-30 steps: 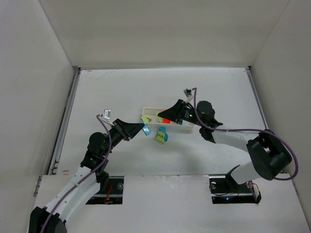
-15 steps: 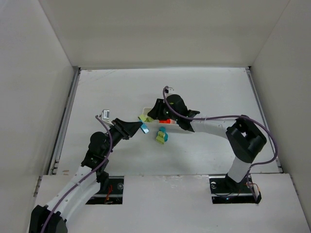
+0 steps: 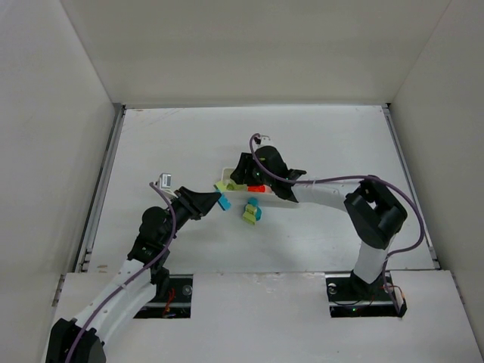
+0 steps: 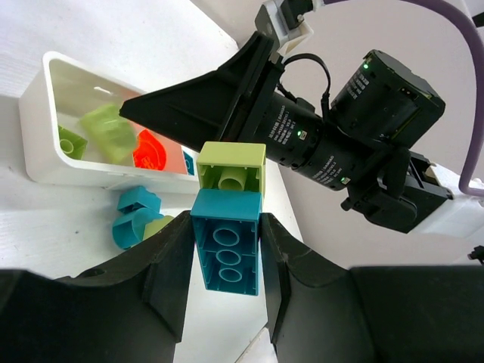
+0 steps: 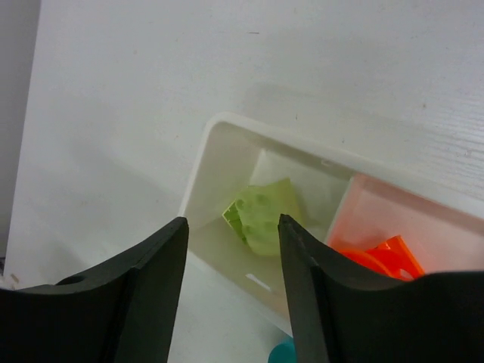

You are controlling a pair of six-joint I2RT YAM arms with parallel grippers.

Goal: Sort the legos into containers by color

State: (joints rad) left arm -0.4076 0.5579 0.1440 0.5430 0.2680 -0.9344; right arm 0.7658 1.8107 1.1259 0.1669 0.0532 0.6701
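Note:
My left gripper (image 4: 225, 221) is shut on a cyan-blue lego (image 4: 227, 253) with a yellow-green lego (image 4: 231, 168) stuck on its far end. It holds the pair just left of the white tray (image 3: 286, 202); in the top view the gripper (image 3: 218, 201) sits off the tray's left end. My right gripper (image 5: 233, 221) is open and empty above the tray's left compartment (image 5: 201, 175), where a yellow-green lego (image 5: 265, 215) lies. Orange-red legos (image 5: 382, 257) fill the middle compartment. In the top view the right gripper (image 3: 237, 175) hovers over the tray's left end.
A loose cyan-blue lego (image 4: 134, 217) and a yellow-green lego (image 4: 156, 225) lie on the table just in front of the tray, also seen from above (image 3: 251, 212). White walls enclose the table on three sides.
My right gripper has turned and come down from above the tray's left-middle part to over its left compartment, then held there. My left gripper with the cyan-blue lego has shifted slightly left.

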